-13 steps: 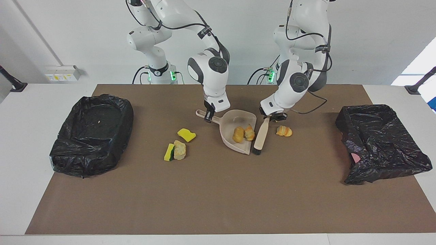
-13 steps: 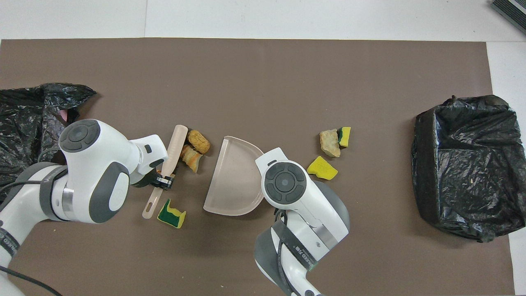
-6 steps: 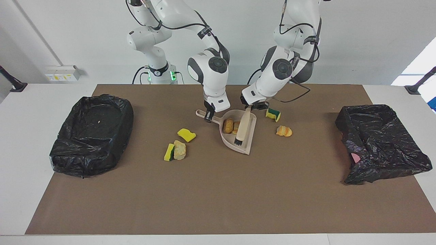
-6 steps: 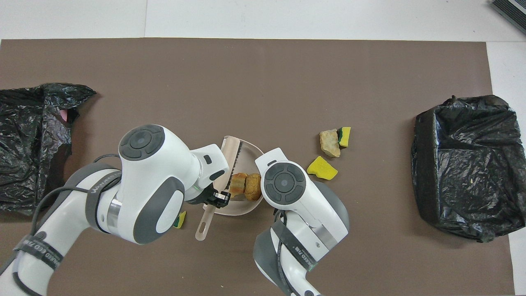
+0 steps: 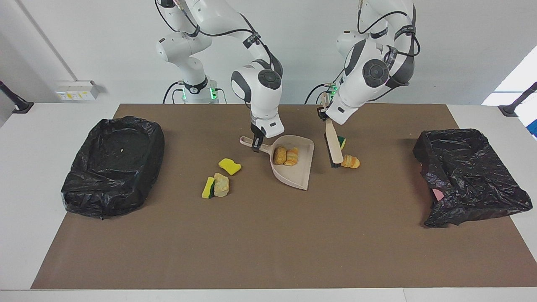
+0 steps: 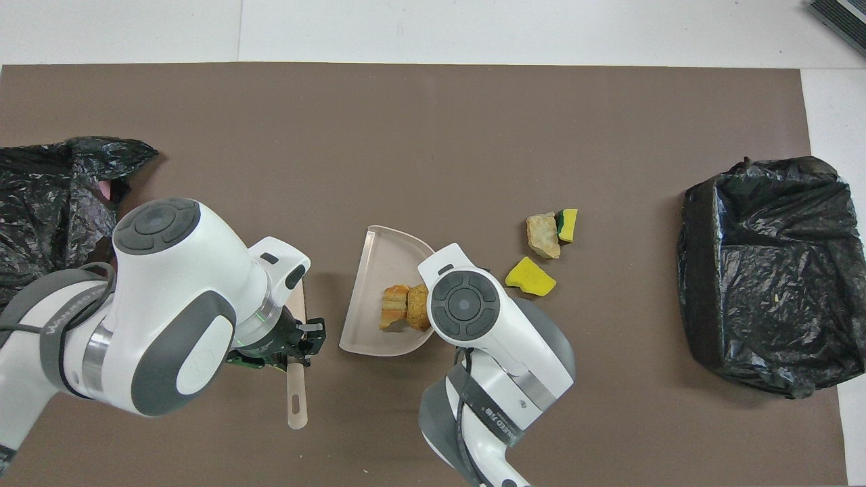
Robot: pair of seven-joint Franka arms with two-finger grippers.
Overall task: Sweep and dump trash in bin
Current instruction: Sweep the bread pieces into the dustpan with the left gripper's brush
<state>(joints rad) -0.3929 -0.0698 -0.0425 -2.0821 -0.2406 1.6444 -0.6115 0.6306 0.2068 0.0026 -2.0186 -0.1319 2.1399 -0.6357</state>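
My right gripper is shut on the handle of the beige dustpan, which lies on the mat with two golden pastry chunks inside it. My left gripper is shut on the beige brush, held steeply with its black bristles low between the dustpan and a loose pastry chunk. A green-and-yellow sponge is partly hidden by the brush. Toward the right arm's end lie a yellow sponge, a green-sided sponge and a pale bread chunk.
A bin lined with a black bag stands at the right arm's end of the brown mat, and another black-bagged bin at the left arm's end. In the overhead view my left arm covers the loose pastry and part of the brush head; the brush handle shows.
The brush pushed the two pastry chunks deep into the dustpan, then lifted out and swung toward the left arm's end, beside the loose pastry. The dustpan and right arm barely moved.
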